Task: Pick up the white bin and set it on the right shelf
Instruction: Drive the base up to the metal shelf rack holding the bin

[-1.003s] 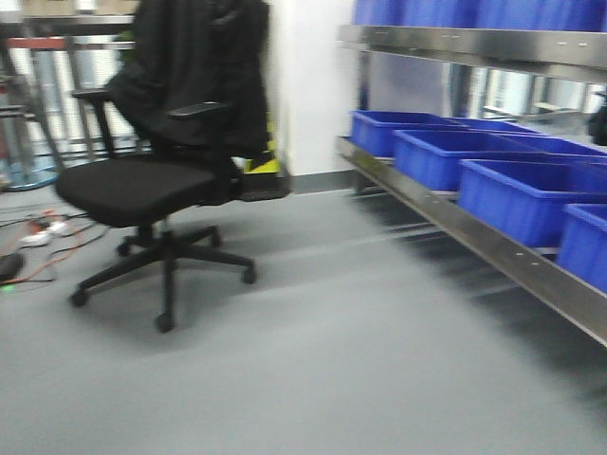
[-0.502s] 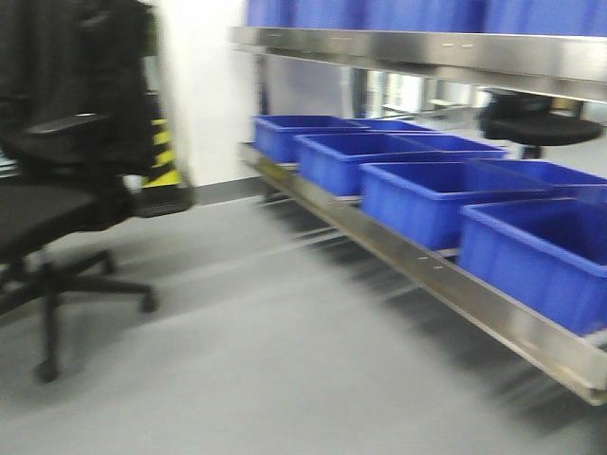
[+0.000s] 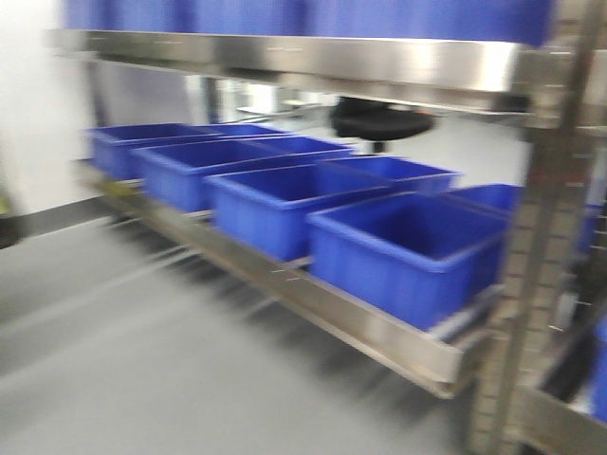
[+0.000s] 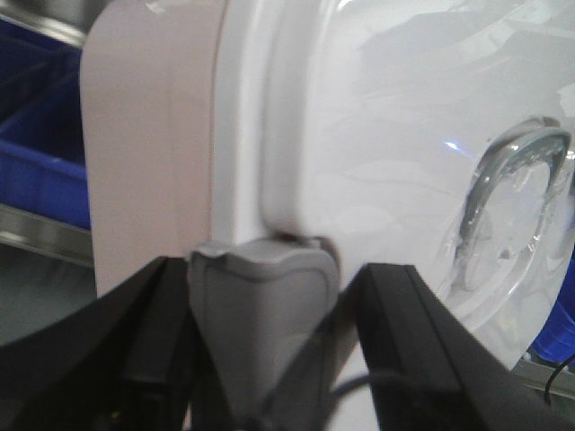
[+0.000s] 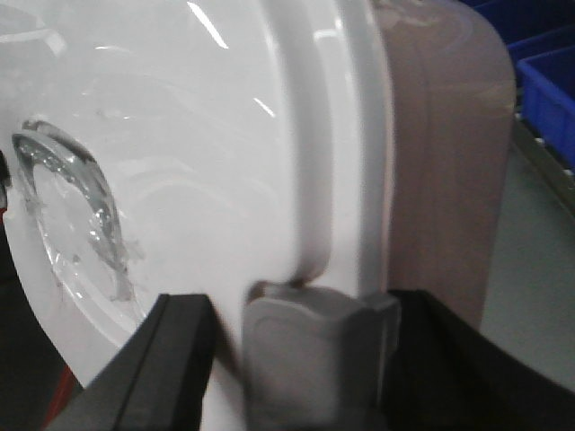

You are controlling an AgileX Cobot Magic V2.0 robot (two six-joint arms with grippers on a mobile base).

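The white bin [image 4: 359, 135] fills both wrist views, tipped on its side, with its glossy lid and recessed handle [image 4: 512, 206] facing the cameras. Its pinkish wall [image 5: 440, 153] shows beside the lid. My left gripper [image 4: 274, 278] straddles a grey latch [image 4: 260, 314] on the lid rim and is shut on the bin. My right gripper [image 5: 305, 310] is shut the same way round the opposite grey latch [image 5: 314, 350]. The stainless steel right shelf [image 3: 360, 327] runs across the front view, blurred. The bin and grippers do not show in the front view.
Several blue bins [image 3: 408, 251] stand in a row on the lower steel shelf, and more sit on the upper shelf [image 3: 379, 62]. A perforated steel post [image 3: 545, 237] stands at the right. Grey floor [image 3: 114, 360] lies before the rack. A black chair seat [image 3: 379, 118] shows behind the rack.
The front view has swung right: the black office chair and the striped post have left the frame, and the steel rack with blue bins now fills it, closer.
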